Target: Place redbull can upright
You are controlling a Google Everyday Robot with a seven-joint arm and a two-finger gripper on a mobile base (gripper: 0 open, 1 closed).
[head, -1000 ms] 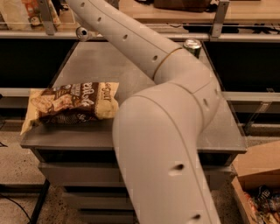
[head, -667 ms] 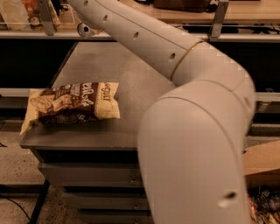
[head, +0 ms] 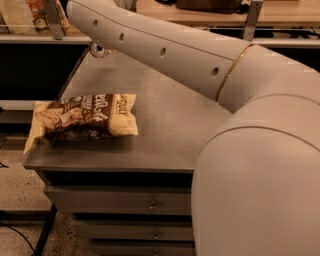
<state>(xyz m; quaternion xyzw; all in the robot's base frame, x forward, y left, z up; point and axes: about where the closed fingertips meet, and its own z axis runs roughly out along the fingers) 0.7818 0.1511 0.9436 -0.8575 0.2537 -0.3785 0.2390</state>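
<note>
Since the earlier frames the arm has swung across the view. Its large pale elbow housing now fills the lower right and right of the frame. The upper link runs as a diagonal from that housing to the upper left.

Gripper: at the upper left, mostly hidden behind the link. The arm leaves the picture at the top left, and the gripper's state cannot be told.

Arm: a thin brass-coloured ring marks the joint between the link and the housing. A row of small dark holes runs along the link. A small round fitting shows just under the link at the upper left.

Redbull can: one second ago it stood at the far right of the table top. That spot is now covered by the arm, and the can cannot be seen.

Table: grey metal top, seen from the front, with the arm crossing its far and right parts. Drawer fronts with small pulls sit below the front edge.

Snack bag: brown and cream, lying flat at the front left corner of the table, in the left middle of the frame. Its left end overhangs the table edge. Position unchanged from the earlier frames.

Surroundings: a shelf with packaged goods at the top left, speckled floor at the lower left, and a black cable lying on it.
</note>
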